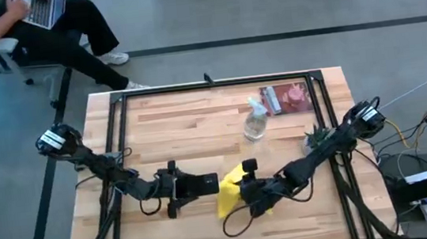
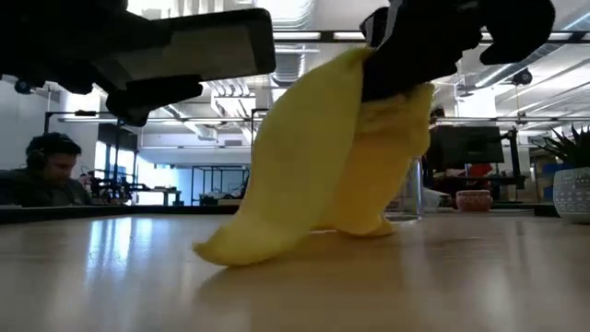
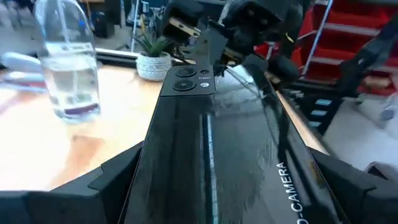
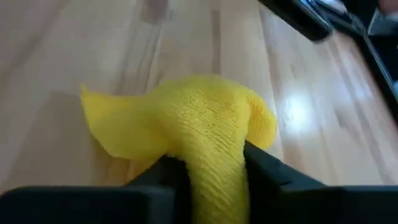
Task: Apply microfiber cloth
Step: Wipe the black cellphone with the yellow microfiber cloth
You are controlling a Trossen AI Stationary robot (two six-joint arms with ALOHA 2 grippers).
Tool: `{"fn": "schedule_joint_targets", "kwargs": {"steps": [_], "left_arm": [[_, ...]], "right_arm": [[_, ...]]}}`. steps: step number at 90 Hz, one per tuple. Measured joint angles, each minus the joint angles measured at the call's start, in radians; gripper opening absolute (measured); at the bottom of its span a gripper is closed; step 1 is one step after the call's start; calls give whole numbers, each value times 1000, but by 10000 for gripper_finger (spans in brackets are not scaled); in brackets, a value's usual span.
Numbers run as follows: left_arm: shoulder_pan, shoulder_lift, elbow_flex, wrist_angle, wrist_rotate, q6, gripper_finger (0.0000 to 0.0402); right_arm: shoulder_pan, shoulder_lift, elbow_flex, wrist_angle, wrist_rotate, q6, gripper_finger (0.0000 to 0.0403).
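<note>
- Pinching the microfiber cloth (image 4: 205, 124) between its two dark fingers (image 4: 273, 177), the right gripper (image 1: 246, 186) sits at the near middle of the table (image 1: 182, 123), its fingers clamped tight on a bunched fold of the yellow fabric.
- Hanging from that grip, the cloth (image 2: 323, 157) is lifted off the wood for most of its length, and only its lower corner touches the tabletop in the low view.
- Just beside the cloth (image 1: 229, 189), on its left in the high view, the left gripper (image 1: 204, 186) is closed on the black phone (image 3: 217, 149), holding it by its long edges, level and clear of the table.
- The phone's far end, with its camera lenses, points toward the right gripper, and the cloth hangs right at that end of the phone (image 2: 198, 46).
- Farther back, toward the right, a clear spray bottle (image 1: 255, 120) stands upright on the wood, well apart from both grippers.
- Just behind the bottle lies a flat reddish packet (image 1: 287, 97), near the far edge.
- A small potted plant (image 1: 316, 135) in a pale pot stands by the right arm, near the table's right side.
- Beyond the far left corner of the table a person (image 1: 37, 27) sits with a laptop on the lap.
</note>
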Motion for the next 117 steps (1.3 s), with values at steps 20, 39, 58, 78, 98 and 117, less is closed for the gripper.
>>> {"fn": "schedule_joint_targets", "kwargs": {"steps": [20, 39, 58, 78, 98, 117], "left_arm": [[16, -1, 0, -1, 11, -145, 318], [15, -1, 0, -2, 11, -236, 318], [15, -1, 0, -1, 10, -260, 318], [25, -1, -1, -18, 8, -260, 318], [31, -3, 0, -11, 7, -262, 318], [31, -3, 0, -13, 8, -274, 318]], "right_arm": [[8, 4, 87, -3, 37, -199, 215], [24, 9, 124, 63, 159, -397, 237], [18, 59, 123, 134, 130, -504, 224], [18, 104, 130, 130, 174, -481, 214], [19, 94, 147, 127, 330, -610, 233], [35, 91, 186, 36, 398, -557, 238]]}}
